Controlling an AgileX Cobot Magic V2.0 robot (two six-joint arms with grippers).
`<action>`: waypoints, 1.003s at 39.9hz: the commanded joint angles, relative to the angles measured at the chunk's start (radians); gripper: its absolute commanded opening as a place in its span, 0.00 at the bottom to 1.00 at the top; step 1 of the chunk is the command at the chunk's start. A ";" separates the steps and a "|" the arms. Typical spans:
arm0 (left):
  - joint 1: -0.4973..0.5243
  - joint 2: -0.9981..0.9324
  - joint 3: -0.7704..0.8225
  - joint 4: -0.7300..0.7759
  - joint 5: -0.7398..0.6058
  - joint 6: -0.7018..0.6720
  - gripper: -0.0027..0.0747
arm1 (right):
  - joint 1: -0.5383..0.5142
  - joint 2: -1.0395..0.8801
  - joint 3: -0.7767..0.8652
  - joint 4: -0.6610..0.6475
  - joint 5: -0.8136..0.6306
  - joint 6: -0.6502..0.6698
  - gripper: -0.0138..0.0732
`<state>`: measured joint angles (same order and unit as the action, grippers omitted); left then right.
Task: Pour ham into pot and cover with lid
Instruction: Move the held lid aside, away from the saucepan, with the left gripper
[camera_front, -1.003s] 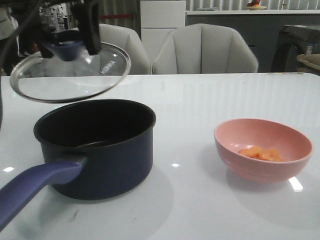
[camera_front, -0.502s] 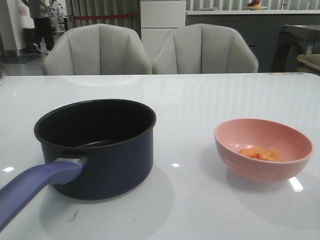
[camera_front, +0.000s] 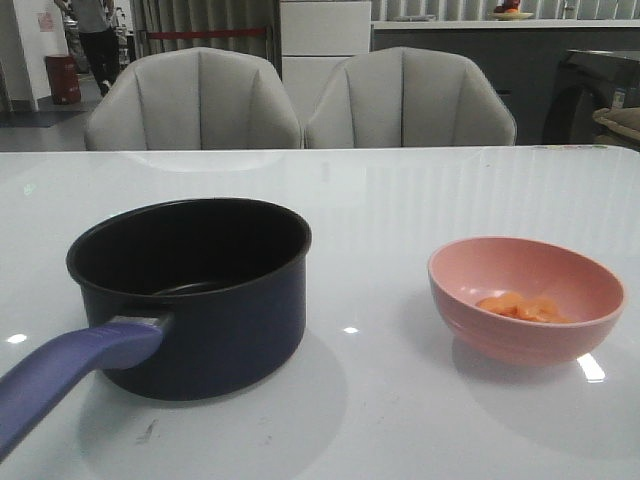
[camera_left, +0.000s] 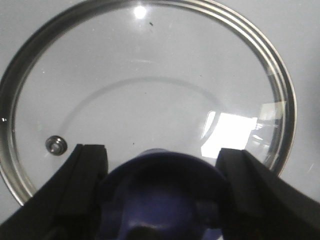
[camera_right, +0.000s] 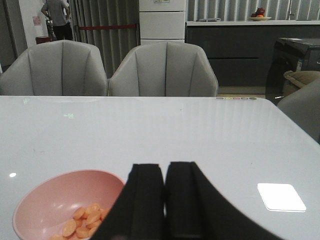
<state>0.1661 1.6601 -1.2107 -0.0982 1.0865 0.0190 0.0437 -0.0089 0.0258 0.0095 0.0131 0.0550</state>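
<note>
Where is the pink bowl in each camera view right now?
Front: bowl right of the pot, ham inside.
Left wrist: not in view; only the lid.
Right wrist: bowl just beside the gripper.
Shared landmark: the grey chairs.

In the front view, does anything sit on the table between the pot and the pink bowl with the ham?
Nothing does. In the front view the pot and the pink bowl holding the ham are separated only by bare white table with light reflections.
</note>
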 joint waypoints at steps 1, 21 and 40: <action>0.001 0.001 -0.024 -0.038 -0.026 0.023 0.19 | -0.004 -0.020 0.010 -0.009 -0.075 -0.003 0.34; -0.003 0.134 -0.028 -0.090 -0.038 0.074 0.37 | -0.005 -0.020 0.010 -0.009 -0.075 -0.003 0.34; -0.046 0.147 -0.056 -0.047 0.011 0.099 0.82 | -0.005 -0.020 0.010 -0.009 -0.075 -0.003 0.34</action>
<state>0.1269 1.8598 -1.2298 -0.1404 1.0727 0.1146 0.0437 -0.0089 0.0258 0.0095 0.0131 0.0550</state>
